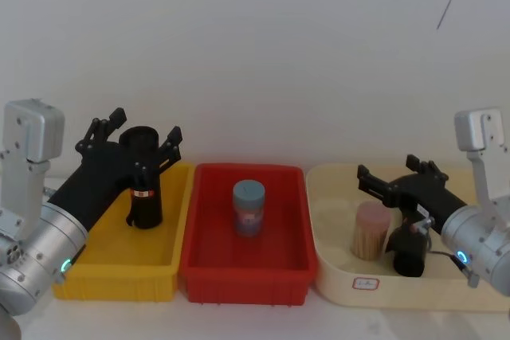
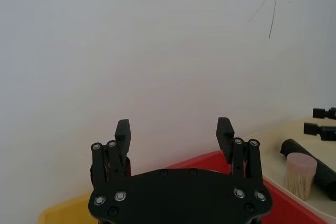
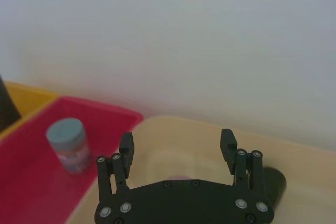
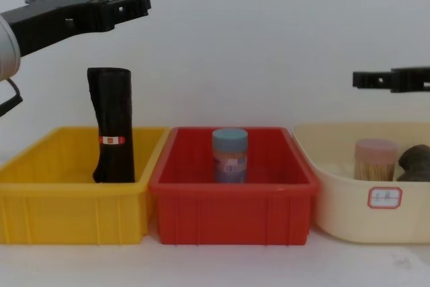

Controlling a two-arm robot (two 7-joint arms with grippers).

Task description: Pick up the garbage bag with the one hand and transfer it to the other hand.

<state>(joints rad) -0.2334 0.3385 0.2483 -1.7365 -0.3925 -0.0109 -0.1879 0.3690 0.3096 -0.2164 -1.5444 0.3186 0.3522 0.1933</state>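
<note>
Three plastic bins stand side by side against a white wall; the yellow rectangular bin (image 1: 119, 264) on the left holds a black roll with a small red-and-white label band (image 4: 113, 126), standing upright near its far right corner; the red rectangular bin (image 4: 232, 186) in the middle holds a short jar with a blue-grey lid (image 1: 249, 207), upright near its centre; the cream rounded bin (image 1: 343, 272) on the right holds the garbage bag (image 1: 409, 251), a thick black crinkly roll with no band, lying on its side on the bin's floor, just right of a pale pink-lidded tub of toothpicks (image 4: 375, 160). The left gripper (image 1: 135, 134), black and long-fingered, hangs above the yellow bin over the banded roll, fingers spread apart and holding nothing; the right gripper (image 1: 390, 177) hovers over the cream bin above the garbage bag, fingers likewise apart and empty.
</note>
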